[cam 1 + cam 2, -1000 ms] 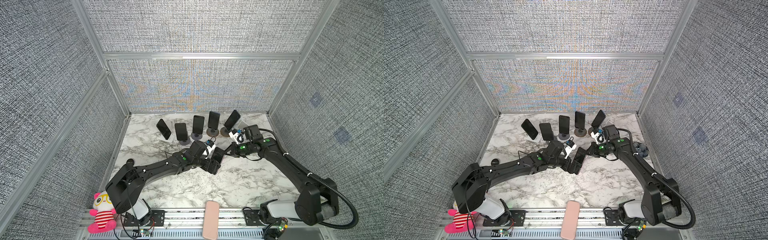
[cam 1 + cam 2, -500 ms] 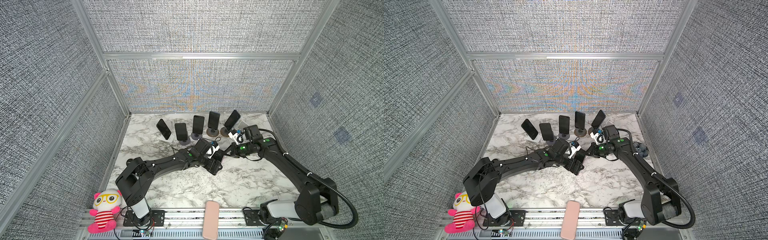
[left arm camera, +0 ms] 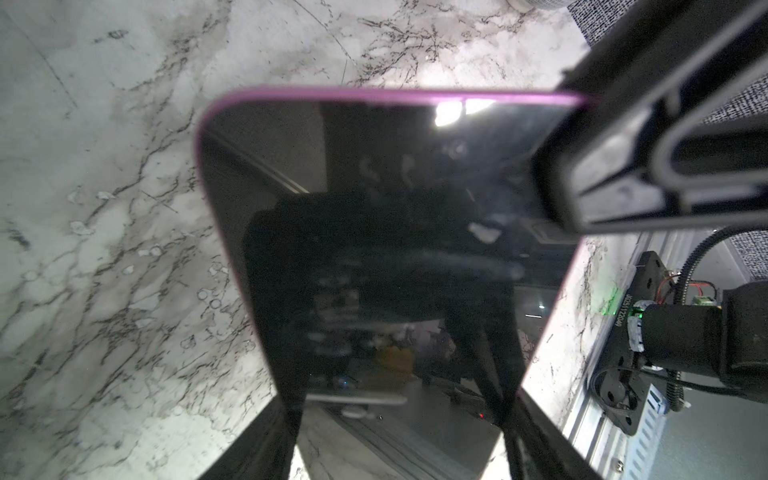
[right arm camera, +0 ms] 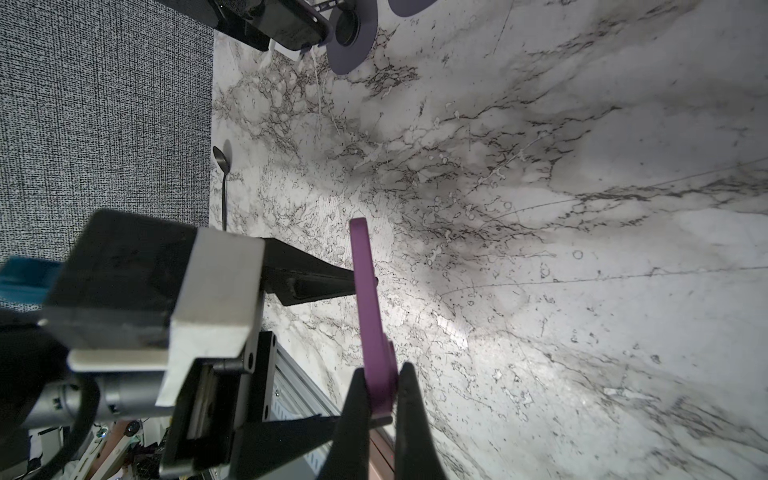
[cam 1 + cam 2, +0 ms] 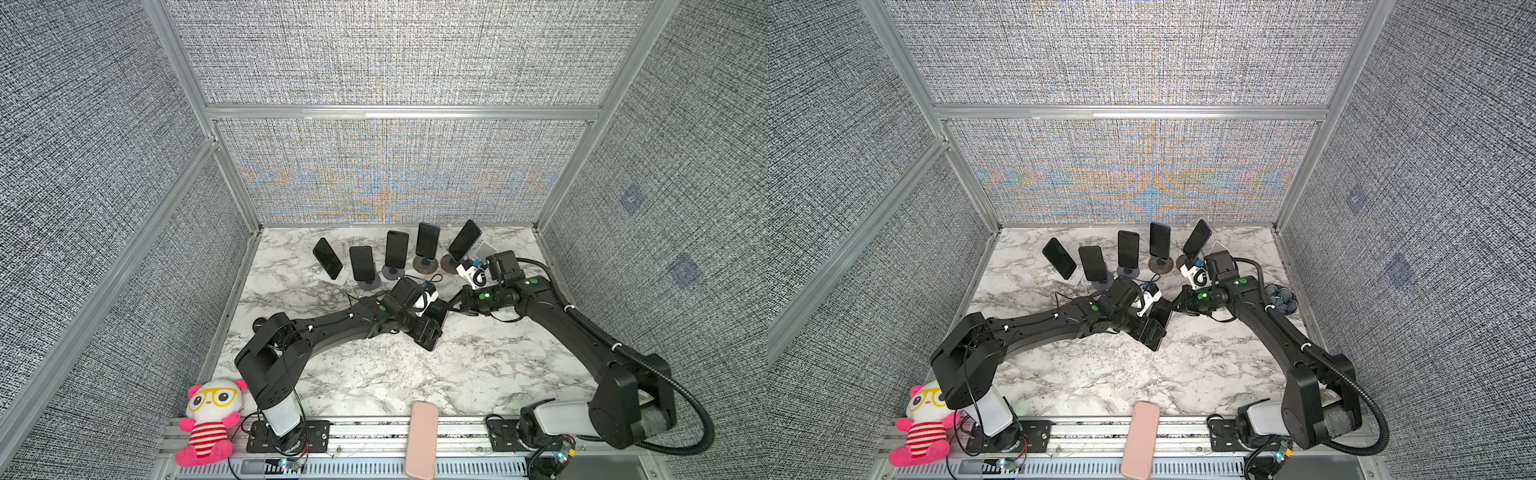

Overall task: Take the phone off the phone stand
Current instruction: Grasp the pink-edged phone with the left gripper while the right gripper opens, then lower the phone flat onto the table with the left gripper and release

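Right tool (image 4: 382, 374) pinches the purple phone (image 4: 365, 291) edge-on.

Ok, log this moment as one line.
phase: handover | phone: purple-edged, screen dark | right gripper: shut on phone's edge | left gripper: straddles phone, grip unclear
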`<state>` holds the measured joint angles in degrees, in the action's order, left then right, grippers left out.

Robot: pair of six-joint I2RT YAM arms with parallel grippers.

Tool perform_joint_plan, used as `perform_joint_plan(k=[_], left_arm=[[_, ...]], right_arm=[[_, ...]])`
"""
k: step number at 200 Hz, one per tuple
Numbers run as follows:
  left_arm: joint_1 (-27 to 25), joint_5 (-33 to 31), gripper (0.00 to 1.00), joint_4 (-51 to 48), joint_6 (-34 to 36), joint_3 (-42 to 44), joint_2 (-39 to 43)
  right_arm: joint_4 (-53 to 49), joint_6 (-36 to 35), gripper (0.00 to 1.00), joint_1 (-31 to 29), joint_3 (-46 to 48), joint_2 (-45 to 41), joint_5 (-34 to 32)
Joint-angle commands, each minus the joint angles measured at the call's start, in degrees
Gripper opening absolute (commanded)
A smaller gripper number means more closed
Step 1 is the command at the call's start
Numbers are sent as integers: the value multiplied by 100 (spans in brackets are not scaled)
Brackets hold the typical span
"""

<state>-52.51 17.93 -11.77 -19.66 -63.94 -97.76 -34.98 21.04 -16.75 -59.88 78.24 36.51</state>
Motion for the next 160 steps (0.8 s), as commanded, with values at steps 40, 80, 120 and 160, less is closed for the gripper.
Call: perform_joint_plan(k=[40,80,120,160], left_arm=[[109,-240,40,-210,-330,194,137],[153,-865,30,-1258,-874,321,471],[361,-1542,13,-3419,-1461,419,933],[1245,-1490,9,-3946,-1136,881,1275]], right_arm=[[292,-113,54,35,-18,-28,-123],[728,33,54,38,429,-334,-1098],[1357,181,54,38,935,-490,-1406],[1626,181,54,24,943,-289,-1331]])
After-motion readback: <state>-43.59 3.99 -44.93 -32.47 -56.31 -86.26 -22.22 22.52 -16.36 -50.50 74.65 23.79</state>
